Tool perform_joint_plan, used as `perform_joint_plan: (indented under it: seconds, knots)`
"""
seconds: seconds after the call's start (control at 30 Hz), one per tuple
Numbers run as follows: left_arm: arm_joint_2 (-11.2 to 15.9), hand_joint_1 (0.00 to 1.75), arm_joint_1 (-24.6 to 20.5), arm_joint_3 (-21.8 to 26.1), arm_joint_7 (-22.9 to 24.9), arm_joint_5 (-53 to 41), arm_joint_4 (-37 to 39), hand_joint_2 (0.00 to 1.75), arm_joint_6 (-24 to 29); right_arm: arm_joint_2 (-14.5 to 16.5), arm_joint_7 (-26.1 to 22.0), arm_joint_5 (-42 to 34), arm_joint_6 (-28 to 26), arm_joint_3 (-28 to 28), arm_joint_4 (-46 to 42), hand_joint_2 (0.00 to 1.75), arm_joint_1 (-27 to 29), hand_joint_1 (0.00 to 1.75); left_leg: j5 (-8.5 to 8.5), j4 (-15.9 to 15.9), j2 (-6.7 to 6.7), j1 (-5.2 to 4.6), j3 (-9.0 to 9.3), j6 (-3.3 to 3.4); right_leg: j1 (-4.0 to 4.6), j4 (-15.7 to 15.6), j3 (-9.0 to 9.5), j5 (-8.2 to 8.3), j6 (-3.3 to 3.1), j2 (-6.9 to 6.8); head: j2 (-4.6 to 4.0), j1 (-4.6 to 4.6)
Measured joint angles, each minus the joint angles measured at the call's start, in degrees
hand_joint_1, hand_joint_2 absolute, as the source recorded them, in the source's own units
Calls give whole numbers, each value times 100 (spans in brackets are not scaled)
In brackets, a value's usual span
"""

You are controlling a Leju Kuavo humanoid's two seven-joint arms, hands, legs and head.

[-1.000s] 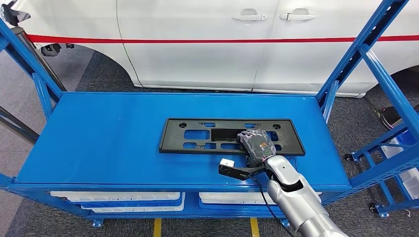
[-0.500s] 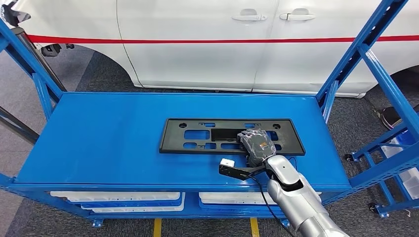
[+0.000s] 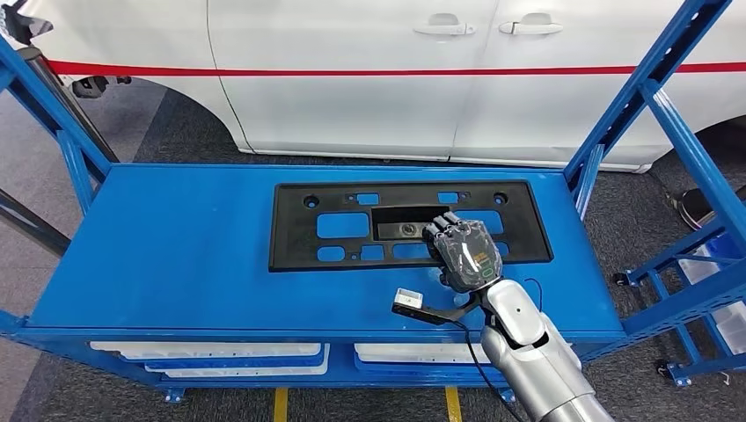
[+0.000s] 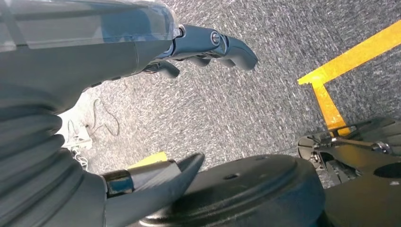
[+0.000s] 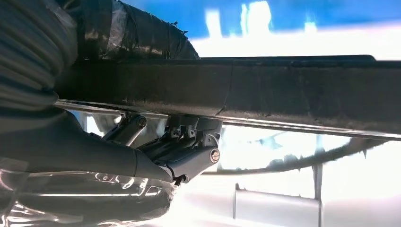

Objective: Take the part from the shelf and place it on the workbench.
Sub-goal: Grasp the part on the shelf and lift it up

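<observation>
With its fingers (image 3: pixel 447 230) clamped around the near edge, a little right of the middle, the right hand (image 3: pixel 464 253) holds the black plastic panel (image 3: pixel 405 224) tilted above the blue shelf (image 3: pixel 176 255), likely for clearance; left hand (image 4: pixel 142 47) hangs, fingers apart.

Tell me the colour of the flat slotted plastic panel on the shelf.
Black, clearest in the head view: the flat slotted plastic panel against the blue shelf top.

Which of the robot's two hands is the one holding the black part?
The right hand: it grips the black part at its near edge over the blue shelf. The left hand hangs above the floor, holding nothing.
</observation>
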Motion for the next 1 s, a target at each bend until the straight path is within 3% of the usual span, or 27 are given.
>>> perform_joint_plan:
  seconds: [0.07, 0.1, 0.13, 0.23, 0.3, 0.4, 0.47, 0.57, 0.63, 0.67, 0.77, 0.8, 0.93, 0.97, 1.0]
  knots:
    - [-1, 0, -2, 1, -3, -27, 14, 175, -1, -69, -5, 36, -1, -15, -233, 175, 109, 175, 7, 6, -2, 5, -19, 2, -53, 734, -314, -338, 48, -2, 0, 0]
    - [-1, 0, -2, 1, -3, -39, 19, 175, -4, -107, -5, 47, 15, -20, -337, 175, 174, 175, 9, 20, -8, 15, -33, -8, -88, 929, -398, -370, 80, -4, 0, 0]
    - [-2, 0, -2, 1, -3, -51, 21, 175, -7, -141, -5, 56, 31, -23, -433, 175, 232, 175, 8, 45, -13, 33, -53, -28, -124, 899, -380, -287, 114, -7, 0, 0]
    - [-1, 0, -7, 3, -8, -75, 22, 175, -18, -218, -5, 63, 64, -25, -658, 175, 308, 175, -26, 186, -23, 95, -142, -164, -212, -83, 86, 206, 228, 5, 0, 2]
    - [8, 0, -16, 4, -14, -88, 29, 175, -26, -248, -5, 63, 72, -26, -757, 175, 324, 175, -27, 258, -32, 87, -193, -274, -204, -384, 202, 304, 179, 53, 0, -2]
    - [13, 0, -19, 5, -25, -119, 44, 175, -33, -266, -5, 62, 80, -27, -845, 175, 356, 175, 24, 248, -42, 87, -227, -395, -171, -329, 108, 370, -5, 65, 0, -7]
    - [15, 0, -20, 5, -30, -126, 51, 175, -34, -269, -5, 63, 83, -27, -887, 175, 362, 175, -210, 469, -32, 94, -333, -423, -173, -332, 29, 445, -126, 39, 0, -8]
    - [20, 0, -27, 5, -39, -127, 54, 175, -37, -274, -5, 63, 85, -28, -921, 175, 377, 175, -945, 1511, -22, 72, -662, -406, -110, -330, -131, 562, -249, -1, 0, -9]
    - [23, 0, -30, 5, -44, -127, 55, 175, -40, -278, -5, 63, 87, -28, -921, 175, 395, 175, -1125, 1868, -22, 43, -662, -362, -48, -314, -245, 638, -275, -20, 0, -9]
    - [23, 0, -31, 5, -45, -127, 56, 175, -41, -281, -5, 63, 88, -28, -925, 175, 401, 175, -1068, 1714, -22, 22, -494, -319, -20, -305, -298, 675, -280, -24, 0, -9]
    - [30, 0, -55, 5, -47, -128, 60, 175, -44, -287, -5, 62, 88, -28, -966, 175, 403, 175, -766, 531, -12, -74, 306, -138, 33, -295, -392, 783, -259, -28, 0, -6]
    - [33, 0, -65, 5, -48, -129, 63, 175, -45, -291, -4, 62, 89, -28, -981, 175, 401, 175, -715, 293, -7, -104, 440, -107, 35, -299, -403, 819, -233, -34, 0, -5]
    - [28, 0, -83, 6, -51, -142, 92, 175, -69, -318, -9, 52, 122, -28, -1019, 175, 399, 175, -504, 141, 7, -123, 409, -55, 9, -341, -441, 904, -90, -49, 0, -2]
    - [24, 0, -88, 7, -52, -149, 102, 175, -81, -333, -13, 40, 138, -28, -1030, 175, 395, 175, -423, 105, 19, -108, 368, -16, 4, -268, -485, 775, -60, -43, 0, 2]
    - [21, 0, -93, 7, -54, -159, 113, 175, -95, -347, -18, 21, 158, -28, -1042, 175, 388, 175, -342, 75, 34, -91, 310, 17, -1, -82, -557, 540, -33, -37, 0, 5]
